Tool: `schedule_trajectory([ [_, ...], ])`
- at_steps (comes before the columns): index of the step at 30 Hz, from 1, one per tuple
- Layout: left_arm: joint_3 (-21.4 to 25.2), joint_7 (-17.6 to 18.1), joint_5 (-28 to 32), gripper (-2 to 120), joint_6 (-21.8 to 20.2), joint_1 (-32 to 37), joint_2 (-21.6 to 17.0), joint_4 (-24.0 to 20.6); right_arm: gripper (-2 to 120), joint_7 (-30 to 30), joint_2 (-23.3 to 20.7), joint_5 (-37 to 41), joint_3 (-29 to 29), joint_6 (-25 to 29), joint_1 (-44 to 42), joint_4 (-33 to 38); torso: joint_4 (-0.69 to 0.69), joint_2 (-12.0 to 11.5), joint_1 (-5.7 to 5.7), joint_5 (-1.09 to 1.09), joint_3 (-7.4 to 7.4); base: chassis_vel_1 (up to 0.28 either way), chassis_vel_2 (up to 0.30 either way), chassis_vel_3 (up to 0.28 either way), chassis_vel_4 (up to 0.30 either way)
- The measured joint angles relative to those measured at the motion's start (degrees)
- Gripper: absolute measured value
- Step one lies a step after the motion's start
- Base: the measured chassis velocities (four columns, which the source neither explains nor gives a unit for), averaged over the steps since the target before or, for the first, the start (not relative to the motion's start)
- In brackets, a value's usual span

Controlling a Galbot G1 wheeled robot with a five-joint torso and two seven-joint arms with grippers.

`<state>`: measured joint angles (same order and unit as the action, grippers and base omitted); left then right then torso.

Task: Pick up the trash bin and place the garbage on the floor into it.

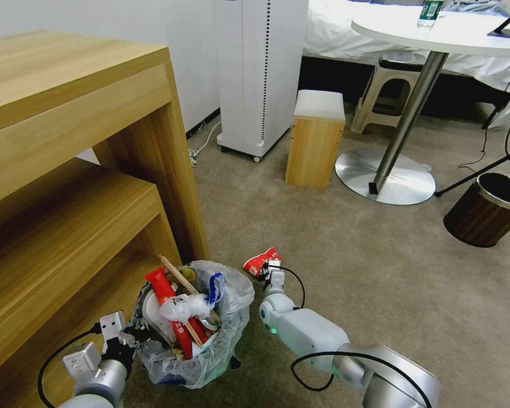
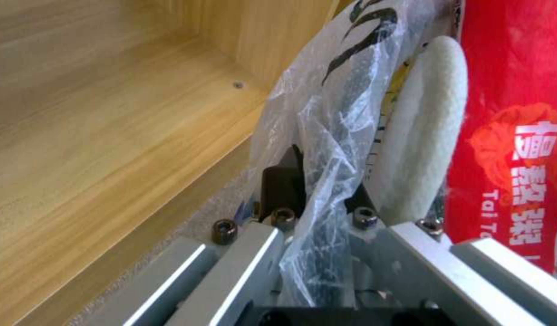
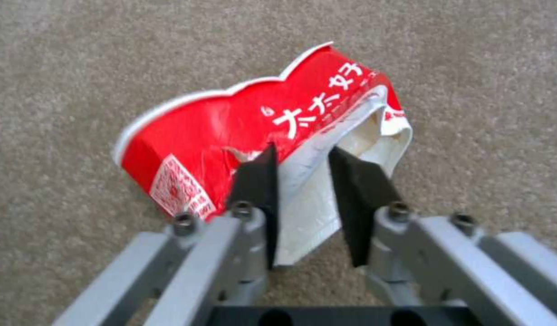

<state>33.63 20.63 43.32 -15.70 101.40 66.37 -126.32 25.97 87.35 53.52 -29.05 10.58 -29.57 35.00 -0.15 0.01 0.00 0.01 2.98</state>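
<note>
In the head view the trash bin [image 1: 195, 334] sits at the lower centre of the frame, on the carpet [image 1: 379, 272] beside the foot of the wooden shelf unit [image 1: 79, 187]. Its clear plastic bag [image 1: 238, 300] puffs over the rim, and it is packed with garbage: a red wrapper [image 1: 167, 300], a wooden stick [image 1: 181, 277], a white slipper [image 1: 153, 311] and crumpled white plastic.

The left claw [image 1: 131, 335] is at the lower left, at the bin's rim. In the left wrist view its dark fingers [image 2: 281, 181] are closed on the rim with a fold of the bag [image 2: 327, 149] pinched between them, the slipper [image 2: 423, 127] and the red wrapper [image 2: 520, 117] just inside.

The right claw [image 1: 268, 270] reaches from the lower right to a crumpled red and white packet [image 1: 260, 260] lying on the carpet just right of the bin. In the right wrist view its black fingers [image 3: 257, 179] straddle the packet's [image 3: 254, 131] white edge with a gap on one side; they seem not fully closed on it, though contact is hard to judge.
</note>
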Motion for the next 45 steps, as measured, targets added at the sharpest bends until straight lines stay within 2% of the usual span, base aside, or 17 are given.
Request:
schedule_trajectory([
  [3, -0.04, -0.02, 0.02, 1, 0.01, -0.24, -0.06, 0.17, 8, -0.25, -0.70, -0.39, -0.44, 0.04, -0.22, 0.08, 0.00, 0.00, 0.00, 0.00, 0.00, 0.000, 0.000, 0.000, 0.000],
  [10, -0.18, -0.02, 0.07, 1, 0.03, -0.69, -0.22, 0.84, 5, -0.89, -2.92, -0.99, -1.21, 0.65, -0.99, 1.59, 0.00, 0.00, 0.00, 0.00, 0.00, 0.000, 0.000, 0.000, 0.000],
  [16, -0.16, 0.03, 0.28, 1, 0.04, -1.67, -0.64, 2.28, 0, -0.63, -8.10, -0.79, -2.45, 1.68, -2.32, 9.25, -0.03, 0.00, 0.00, -0.01, 0.01, 0.000, 0.000, 0.000, 0.000],
  [20, -0.11, 0.07, 0.37, 1, 0.04, -2.10, -0.83, 3.02, 0, -0.13, -13.91, -0.54, -3.08, 3.13, -3.07, 19.95, 0.00, 0.00, 0.00, 0.00, 0.01, 0.000, 0.000, 0.000, 0.000],
  [21, -0.11, 0.07, 0.37, 1, 0.04, -2.10, -0.83, 3.02, 0, -0.13, -13.91, -0.54, -3.08, 3.13, -3.07, 19.95, 0.00, 0.00, 0.00, 0.00, 0.01, 0.000, 0.000, 0.000, 0.000],
  [23, -0.12, 0.09, 0.35, 1, 0.04, -2.17, -0.81, 3.20, 0, 0.12, -17.39, -0.66, -2.86, 3.63, -3.43, 25.30, 0.00, 0.00, 0.00, 0.01, 0.01, 0.000, 0.000, 0.000, 0.000],
  [25, -0.15, 0.09, 0.34, 1, 0.04, -2.19, -0.78, 3.29, 0, 0.13, -18.66, -0.80, -2.70, 3.91, -3.52, 27.13, 0.00, 0.00, 0.00, 0.01, 0.01, 0.000, 0.000, 0.000, 0.000],
  [27, -0.27, 0.09, 0.18, 1, 0.04, -2.33, -0.66, 3.54, 0, 0.10, -24.26, -1.88, -1.50, 4.55, -3.74, 34.58, -0.02, 0.00, 0.00, 0.00, 0.01, 0.000, 0.000, 0.000, 0.000],
  [28, -0.27, 0.09, 0.18, 1, 0.04, -2.33, -0.66, 3.54, 0, 0.10, -24.26, -1.88, -1.50, 4.55, -3.74, 34.58, -0.02, 0.00, 0.00, 0.00, 0.01, 0.000, 0.000, 0.000, 0.000],
  [29, -0.34, 0.09, 0.00, 1, 0.04, -2.32, -0.51, 3.62, 0, -0.45, -27.56, -2.41, -0.63, 5.09, -3.80, 39.64, -0.06, 0.00, 0.00, -0.02, 0.01, 0.000, 0.000, 0.000, 0.000],
  [30, -0.36, 0.08, -0.19, 1, 0.04, -2.20, -0.38, 3.61, 0, -1.46, -29.96, -2.58, -0.07, 5.66, -3.78, 44.33, -0.03, 0.00, 0.00, -0.01, 0.01, 0.000, 0.000, 0.000, 0.000],
  [32, -0.35, 0.08, -0.24, 1, 0.05, -2.13, -0.34, 3.60, 0, -1.84, -30.57, -2.53, 0.03, 5.80, -3.72, 45.57, -0.03, 0.00, 0.00, 0.00, 0.00, 0.000, 0.000, 0.000, 0.000],
  [34, -0.21, 0.08, -0.70, 1, 0.04, -1.58, -0.01, 3.19, 0, -4.75, -33.51, -1.73, -0.05, 7.09, -2.69, 53.54, 0.00, 0.00, 0.00, 0.00, 0.01, 0.000, 0.000, 0.000, 0.000],
  [36, -0.16, 0.08, -0.79, 1, 0.04, -1.46, 0.04, 2.95, 0, -5.65, -34.22, -1.27, -0.30, 7.53, -2.24, 56.02, 0.02, 0.00, 0.00, -0.01, 0.00, 0.000, 0.000, 0.000, 0.000],
  [38, 0.00, 0.07, -0.89, 1, 0.05, -1.24, 0.06, 2.12, 0, -8.56, -36.36, 0.82, -2.42, 8.54, -0.16, 64.58, 0.01, 0.00, 0.00, 0.00, 0.00, 0.000, 0.000, 0.000, 0.000],
  [45, 0.41, 0.12, -0.82, 1, 0.02, -1.03, -0.12, 1.28, 0, -11.81, -38.40, 3.41, -7.33, 8.40, 2.74, 73.36, 0.00, 0.00, 0.00, -0.01, 0.00, 0.000, 0.000, 0.000, 0.000],
])
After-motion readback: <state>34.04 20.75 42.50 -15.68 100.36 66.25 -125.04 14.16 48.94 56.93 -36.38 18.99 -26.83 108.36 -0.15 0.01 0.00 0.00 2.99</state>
